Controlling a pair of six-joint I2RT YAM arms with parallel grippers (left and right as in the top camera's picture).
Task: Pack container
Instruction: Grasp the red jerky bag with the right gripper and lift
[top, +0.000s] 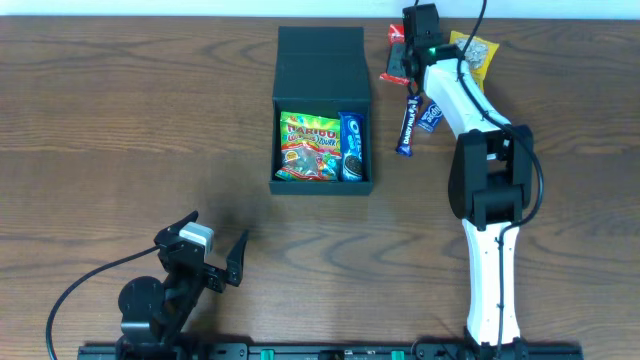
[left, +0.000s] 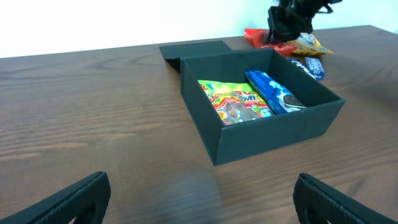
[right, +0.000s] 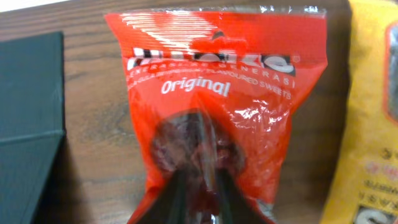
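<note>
The dark green container (top: 277, 140) stands open at the table's middle back, its lid (top: 320, 55) flipped away. Inside lie a Haribo packet (top: 308, 147) and a blue Oreo packet (top: 351, 146); both also show in the left wrist view (left: 233, 102) (left: 273, 92). My right gripper (top: 408, 50) is behind the box's right corner, shut on a red sweets packet (right: 217, 81), its fingers (right: 202, 193) pinching the packet's lower middle on the table. My left gripper (top: 220, 230) is open and empty near the front left, facing the box (left: 273, 134).
A yellow packet (top: 478, 52) lies right of the red one, and shows at the right wrist view's edge (right: 373, 124). Two blue bars (top: 408, 125) (top: 430, 113) lie on the wood right of the box. The right arm stretches along the table's right side.
</note>
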